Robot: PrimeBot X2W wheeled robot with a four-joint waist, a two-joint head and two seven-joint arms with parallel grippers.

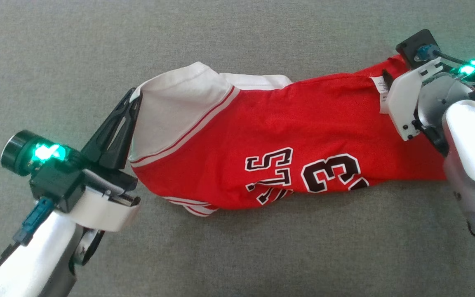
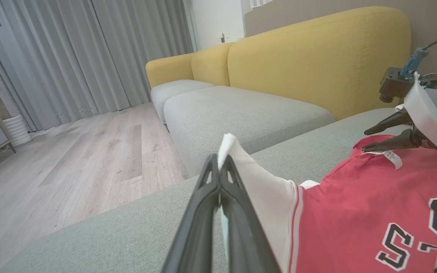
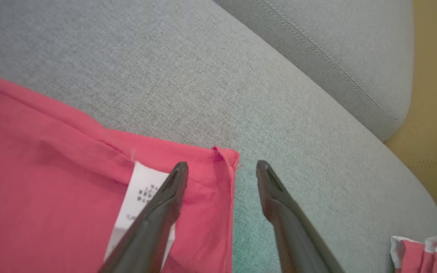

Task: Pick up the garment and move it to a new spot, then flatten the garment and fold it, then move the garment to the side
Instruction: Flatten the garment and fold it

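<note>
Step in hand, by judgement: flattening the garment (image 1: 287,136), which lies stretched lengthwise on the sofa seat (image 1: 237,255). Left end effector (image 2: 218,163) is clenched on the white sleeve (image 1: 175,107). Right end effector (image 3: 220,168) is released, straddling the red hem corner (image 3: 222,159). A good grip would close low on that corner, catch every layer, then pull evenly away from the left.

- Sofa seat: broad grey cushion with a coarse matte weave.
- Garment: limp red knit, black-and-white lettering, shallow creases.
- Sleeve: thin, striped at the seam, drawn to a peak.
- Fingers (image 3: 279,204): 2 per end effector, dark, slender, tapered.
- Care label (image 3: 139,193): small white printed tab.
</note>
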